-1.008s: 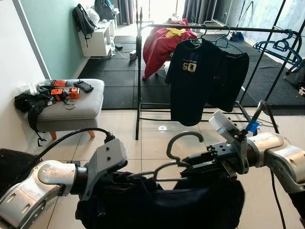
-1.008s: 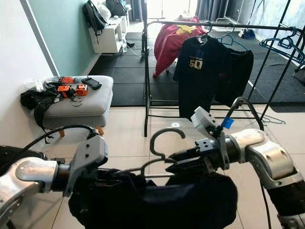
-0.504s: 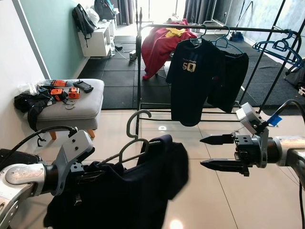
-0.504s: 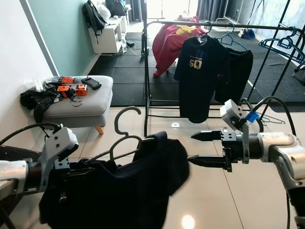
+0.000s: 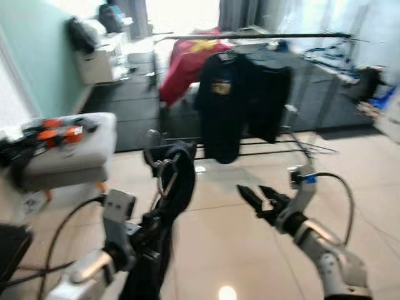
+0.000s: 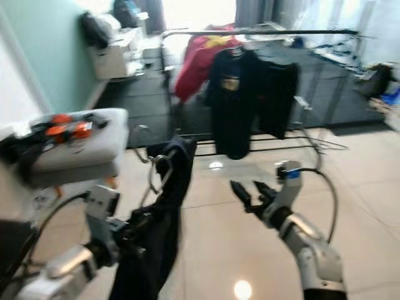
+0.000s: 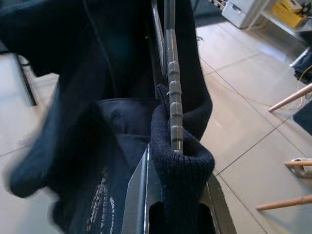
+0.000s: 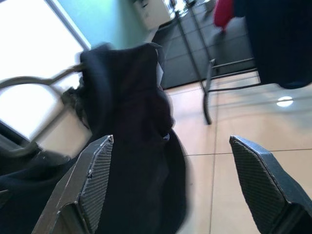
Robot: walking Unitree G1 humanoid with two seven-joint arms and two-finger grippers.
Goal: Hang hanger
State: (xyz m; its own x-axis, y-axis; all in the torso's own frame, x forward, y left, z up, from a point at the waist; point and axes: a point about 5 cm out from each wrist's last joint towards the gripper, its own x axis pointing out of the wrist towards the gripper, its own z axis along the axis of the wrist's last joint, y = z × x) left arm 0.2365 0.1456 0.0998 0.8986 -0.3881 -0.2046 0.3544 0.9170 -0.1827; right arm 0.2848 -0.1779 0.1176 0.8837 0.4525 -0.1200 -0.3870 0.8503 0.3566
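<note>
Item one: the hanger (image 5: 164, 177), grey, carrying a dark garment (image 6: 161, 219). We find it held up at our left front, its hook uppermost near the garment's collar, its long axis running from the left gripper away toward the rack. The cloth hangs down in a long fold below it.

Item two: the left gripper (image 7: 168, 214). In the left wrist view its two fingers are clamped on the hanger's ribbed arm with a fold of the garment pinched in between. The grip looks firm, though blur hides the detail.

Item three: the right gripper (image 5: 255, 197). It hovers at about three o'clock from the hanger, well apart from it, fingers spread wide and holding nothing. The right wrist view looks across the gap at the garment.

Item four: the clothes rail (image 5: 250, 36). It lies at twelve to one o'clock from the hanger, beyond it and higher in the picture, already bearing a black T-shirt (image 6: 230, 100) and dark shorts.

Item five: a grey ottoman (image 6: 81, 150) at ten o'clock, with orange and black gear on top.

We judge the left arm the nearer and only carrier; the hook must travel forward and up to the rail.
</note>
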